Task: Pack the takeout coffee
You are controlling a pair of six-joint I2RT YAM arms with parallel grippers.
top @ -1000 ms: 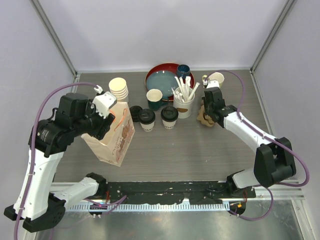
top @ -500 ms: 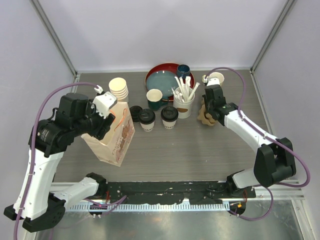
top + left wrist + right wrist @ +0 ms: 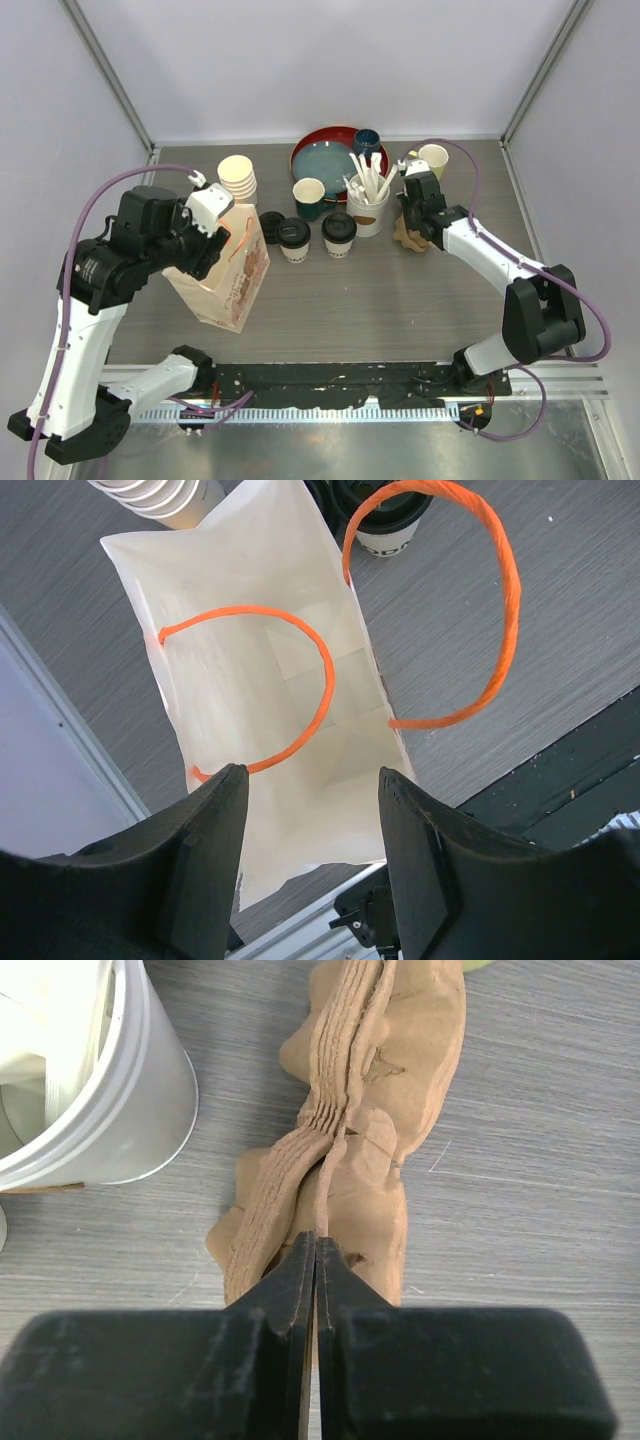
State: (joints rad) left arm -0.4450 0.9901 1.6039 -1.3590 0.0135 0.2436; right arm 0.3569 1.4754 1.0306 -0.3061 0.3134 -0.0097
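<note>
Takeout coffee cups (image 3: 339,234) stand side by side mid-table. Left gripper (image 3: 312,778), jaws spread, hovers over the open paper bag (image 3: 250,680) just left of them. Right gripper (image 3: 316,1245), clenched, meets the brown pulp carriers (image 3: 360,1110) beside the straw tub (image 3: 120,1110).

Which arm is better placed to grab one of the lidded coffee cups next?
Probably right. The left gripper hovers open over the mouth of the paper bag. The right gripper is close to the lidded cups, though it's shut on the brown cardboard stack and must release first.
</note>
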